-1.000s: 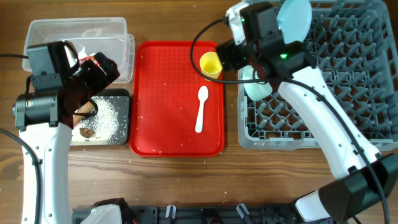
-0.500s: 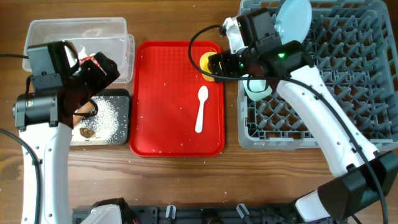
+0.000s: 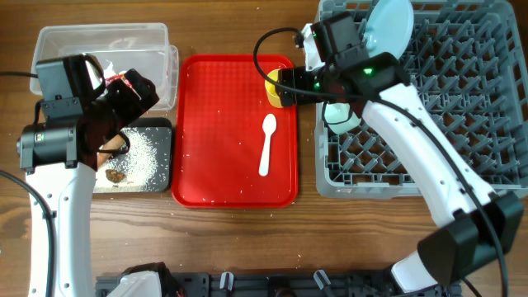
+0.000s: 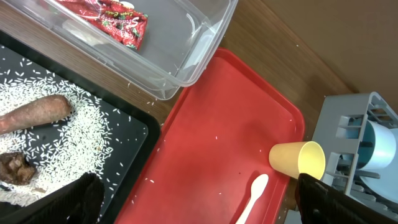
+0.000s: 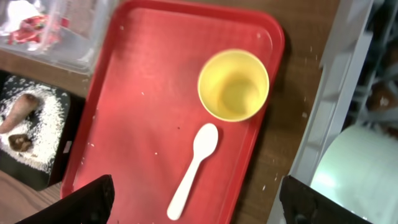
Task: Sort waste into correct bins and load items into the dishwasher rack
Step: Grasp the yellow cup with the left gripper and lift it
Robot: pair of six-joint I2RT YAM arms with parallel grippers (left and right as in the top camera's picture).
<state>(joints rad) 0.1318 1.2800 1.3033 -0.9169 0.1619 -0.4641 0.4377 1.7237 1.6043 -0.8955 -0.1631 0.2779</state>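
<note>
Two grippers hang over the table (image 3: 247,231), and both are spread wide with nothing in them.

The right gripper (image 5: 197,181) hovers over the far right corner of the red tray (image 5: 143,93). Its dark fingers (image 5: 74,202) show at the lower corners of the wrist view. The cup (image 5: 233,84) stands mouth up in that corner, just beside the rack (image 3: 429,124), and is not touched. The spoon (image 5: 193,171) lies flat on the red tray just below the cup, with its bowl end toward the cup and a small gap between them.

In the rack, the plate (image 3: 392,25) is propped on edge near the far left corner. The green bowl (image 3: 340,115) sits just inside the left wall, partly hidden by the right arm.

The left gripper (image 4: 199,180) hangs over the spot where the clear box (image 4: 186,62) meets the black tray (image 3: 165,124). The wrapper (image 4: 115,18) lies inside the clear box. Rice (image 4: 62,137) is scattered thickly over the black tray. The sausage scrap (image 4: 34,114) lies on the rice, and the dark lump (image 4: 15,168) sits just beside it. The black tray lies against the left edge of the red tray. A few stray grains dot the red tray and the wood nearby.
</note>
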